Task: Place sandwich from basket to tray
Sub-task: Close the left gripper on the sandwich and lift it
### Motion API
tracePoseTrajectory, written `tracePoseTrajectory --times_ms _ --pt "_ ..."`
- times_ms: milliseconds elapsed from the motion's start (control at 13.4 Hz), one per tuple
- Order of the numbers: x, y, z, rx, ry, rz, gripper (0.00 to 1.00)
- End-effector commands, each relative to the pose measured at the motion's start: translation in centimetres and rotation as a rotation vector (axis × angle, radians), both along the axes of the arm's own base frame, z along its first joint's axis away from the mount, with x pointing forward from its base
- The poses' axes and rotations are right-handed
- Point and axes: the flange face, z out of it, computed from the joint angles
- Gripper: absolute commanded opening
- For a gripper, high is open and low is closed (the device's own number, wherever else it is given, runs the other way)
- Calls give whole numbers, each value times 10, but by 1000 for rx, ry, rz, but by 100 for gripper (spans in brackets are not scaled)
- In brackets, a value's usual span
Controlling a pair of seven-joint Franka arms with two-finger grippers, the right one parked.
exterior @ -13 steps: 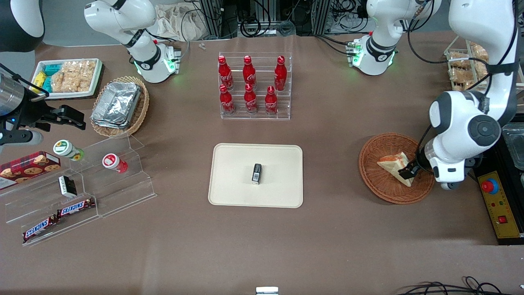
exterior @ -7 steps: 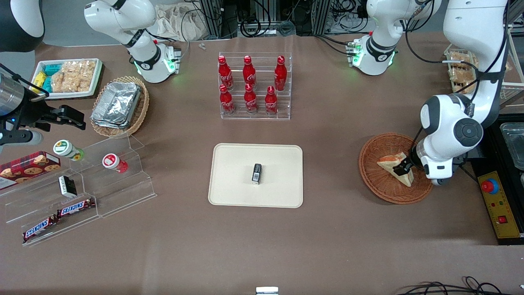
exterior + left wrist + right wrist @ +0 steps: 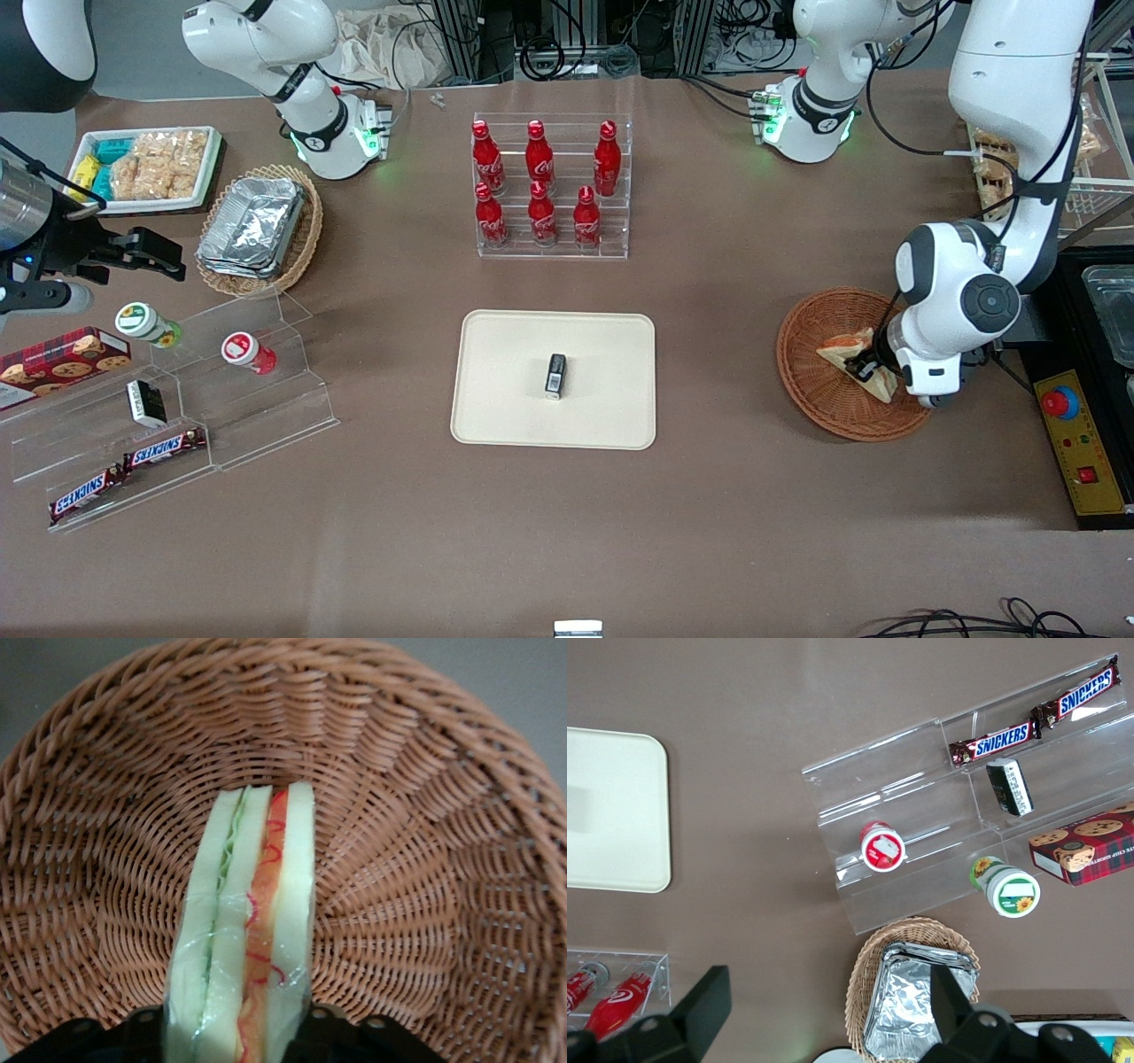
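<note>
Sandwich (image 3: 849,352) stands on edge inside the round reddish-brown wicker basket (image 3: 815,390) toward the working arm's end of the table, its wrapped white bread (image 3: 292,904) and orange-and-green filling (image 3: 261,904) facing the wrist camera. The cream rectangular tray (image 3: 505,390) lies mid-table, well apart from the basket, with a small black box (image 3: 555,374) on it. The left gripper (image 3: 870,367) is down in the basket, its fingers (image 3: 332,1041) clamped on either side of the sandwich.
</note>
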Motion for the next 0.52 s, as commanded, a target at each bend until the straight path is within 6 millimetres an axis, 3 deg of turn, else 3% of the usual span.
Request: tracePoseTrajectory --times_ms 0,149,447 --pt "10 -2 54 1 -56 2 0" --pt "23 -17 104 3 12 -40 0" --pt "44 -91 213 -50 81 -268 0"
